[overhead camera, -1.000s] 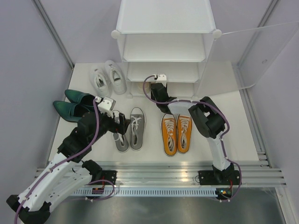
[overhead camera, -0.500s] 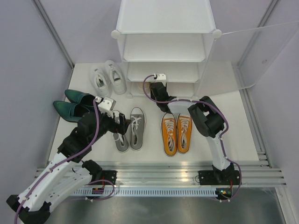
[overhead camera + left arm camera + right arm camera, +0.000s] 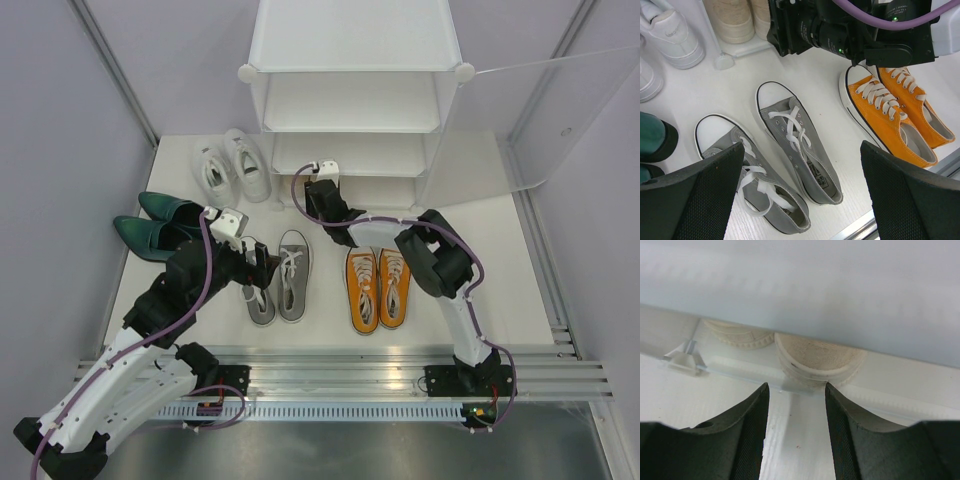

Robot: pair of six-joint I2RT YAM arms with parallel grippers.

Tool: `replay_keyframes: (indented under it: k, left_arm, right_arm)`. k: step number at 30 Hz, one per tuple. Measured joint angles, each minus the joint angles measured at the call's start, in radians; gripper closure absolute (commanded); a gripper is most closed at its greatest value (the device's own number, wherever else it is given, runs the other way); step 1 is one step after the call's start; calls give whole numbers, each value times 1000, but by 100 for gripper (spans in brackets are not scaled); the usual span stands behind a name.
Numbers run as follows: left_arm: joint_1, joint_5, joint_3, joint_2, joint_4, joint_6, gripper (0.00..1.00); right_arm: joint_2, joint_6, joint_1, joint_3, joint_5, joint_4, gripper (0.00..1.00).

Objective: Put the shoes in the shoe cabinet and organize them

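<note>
Four pairs of shoes on white worktop point(image 3: 500, 250) before tall white plastic-panel shoe cabinet point(image 3: 355, 100): white sneakers point(image 3: 232, 165), glossy dark green pointed shoes point(image 3: 160, 225), grey canvas lace-ups point(image 3: 280, 280), orange canvas lace-ups with white toes point(image 3: 380, 285). Cream pair point(image 3: 817, 357) inside bottom shelf. Left claw point(image 3: 801, 149) spread wide, empty, above grey lace-ups. Right claw point(image 3: 796, 390) at bottom shelf's mouth, parted, grasping nothing, near cream pair.
</note>
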Motion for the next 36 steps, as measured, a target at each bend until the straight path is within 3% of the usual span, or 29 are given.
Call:
replay_keyframes:
  k: [25, 36]
  left_arm:
    - [0, 4, 0, 0, 0, 0, 0]
    - [0, 5, 0, 2, 0, 0, 0]
  right_arm:
    - [6, -2, -45, 10, -18, -7, 45]
    - [-10, -53, -56, -77, -54, 76, 37]
